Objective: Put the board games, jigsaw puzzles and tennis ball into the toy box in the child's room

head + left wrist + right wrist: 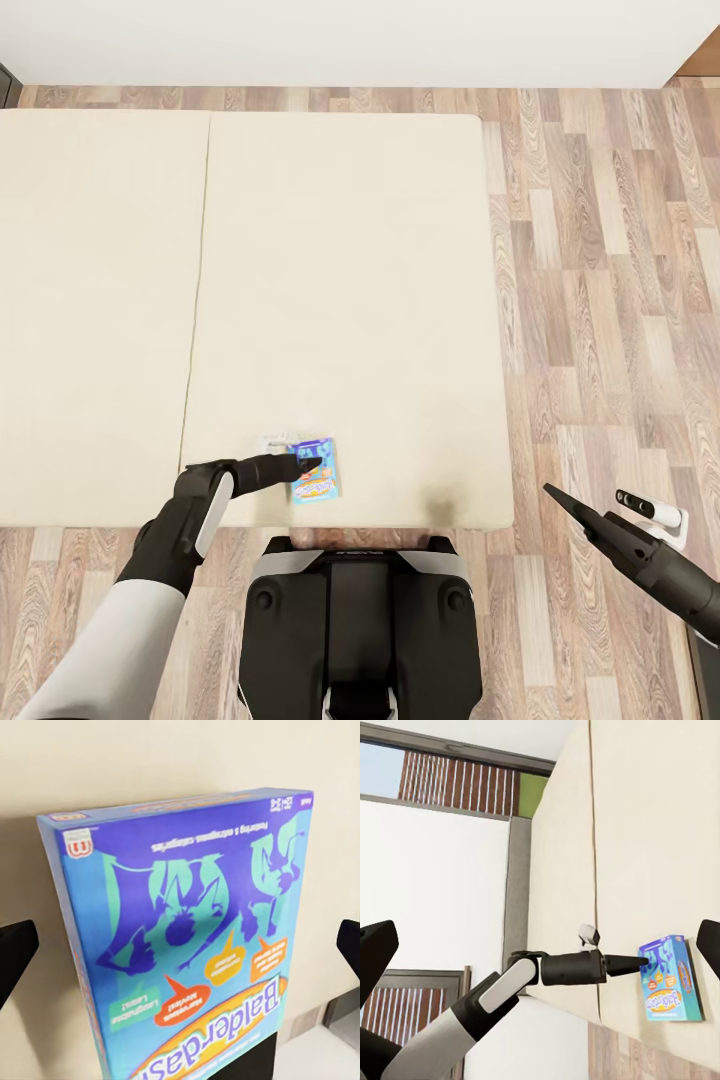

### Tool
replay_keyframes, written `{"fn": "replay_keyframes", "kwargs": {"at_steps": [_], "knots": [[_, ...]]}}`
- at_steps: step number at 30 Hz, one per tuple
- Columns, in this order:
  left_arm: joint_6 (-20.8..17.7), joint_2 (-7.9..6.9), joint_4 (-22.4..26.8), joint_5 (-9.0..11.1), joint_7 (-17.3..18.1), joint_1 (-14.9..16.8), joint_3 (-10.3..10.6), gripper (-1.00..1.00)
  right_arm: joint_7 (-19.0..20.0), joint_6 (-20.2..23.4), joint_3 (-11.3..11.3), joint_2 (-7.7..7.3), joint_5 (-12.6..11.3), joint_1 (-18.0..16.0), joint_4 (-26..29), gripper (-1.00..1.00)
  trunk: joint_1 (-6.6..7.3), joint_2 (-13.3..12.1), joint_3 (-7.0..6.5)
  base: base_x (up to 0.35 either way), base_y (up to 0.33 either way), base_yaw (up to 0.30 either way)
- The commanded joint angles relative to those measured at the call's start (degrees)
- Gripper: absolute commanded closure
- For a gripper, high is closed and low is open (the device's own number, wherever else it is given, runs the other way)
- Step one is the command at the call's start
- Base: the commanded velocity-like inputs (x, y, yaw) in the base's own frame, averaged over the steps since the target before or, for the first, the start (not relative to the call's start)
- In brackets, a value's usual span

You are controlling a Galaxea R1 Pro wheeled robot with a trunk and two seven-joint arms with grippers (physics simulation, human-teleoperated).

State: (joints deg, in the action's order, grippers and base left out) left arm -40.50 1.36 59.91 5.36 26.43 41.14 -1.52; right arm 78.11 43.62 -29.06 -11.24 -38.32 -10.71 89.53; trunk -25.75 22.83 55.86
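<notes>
A blue board game (316, 472) with cartoon print lies flat on the beige bed (350, 280), close to its front edge. My left gripper (310, 464) reaches over that edge and its tips are over the box. In the left wrist view the box (187, 937) sits large between the two dark fingertips (15, 960), which stand wide apart, so the gripper is open. The right wrist view shows the left gripper (634, 962) pointing at the box (669, 979). My right gripper (556, 497) hangs open over the floor, right of the bed, holding nothing.
Wood floor (610, 300) runs along the bed's right side and in front of it. A seam (200, 300) splits the mattress. A white wall (350, 40) closes the far side. My dark base (360, 620) stands against the bed's front edge.
</notes>
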Motion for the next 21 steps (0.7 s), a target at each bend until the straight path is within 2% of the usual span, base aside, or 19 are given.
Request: {"fn": "replay_keyframes", "kwargs": {"at_steps": [1,21], "knots": [[-0.5,0.05,0.0,0.5,-0.1,0.0,-0.2,-1.0,0.1,0.5,0.0,-0.03,-0.2,0.0,0.0,-1.0,-0.03,0.1,0.05,0.0,0.0,0.0],[-0.8,0.31,0.0,0.6,-0.1,-0.1,-0.1,-1.0,0.0,0.4,0.0,0.07,-0.2,0.0,0.0,-1.0,-0.03,0.1,0.05,0.0,-0.016,0.0]]}}
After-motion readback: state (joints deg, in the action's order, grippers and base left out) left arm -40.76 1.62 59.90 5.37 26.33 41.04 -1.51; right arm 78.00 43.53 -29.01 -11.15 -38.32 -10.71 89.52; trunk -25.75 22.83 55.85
